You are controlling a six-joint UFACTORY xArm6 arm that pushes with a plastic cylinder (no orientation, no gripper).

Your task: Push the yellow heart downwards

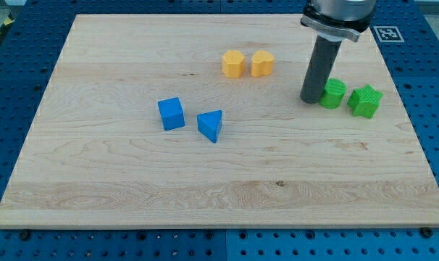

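Tip (309, 101) sat beside green cylinder (333, 94), below-right of yellow heart (261, 64); no end effector, nothing held; could've shoved yellow neighbour (233, 64) too.

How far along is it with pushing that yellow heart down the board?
Nothing looks done: the yellow heart sits near the view's top, beside the yellow hexagon-like block. In hand: my tip rests to the heart's lower right, close against the green cylinder, not touching the heart. Left: likely move above the heart, then push it toward the view's bottom.
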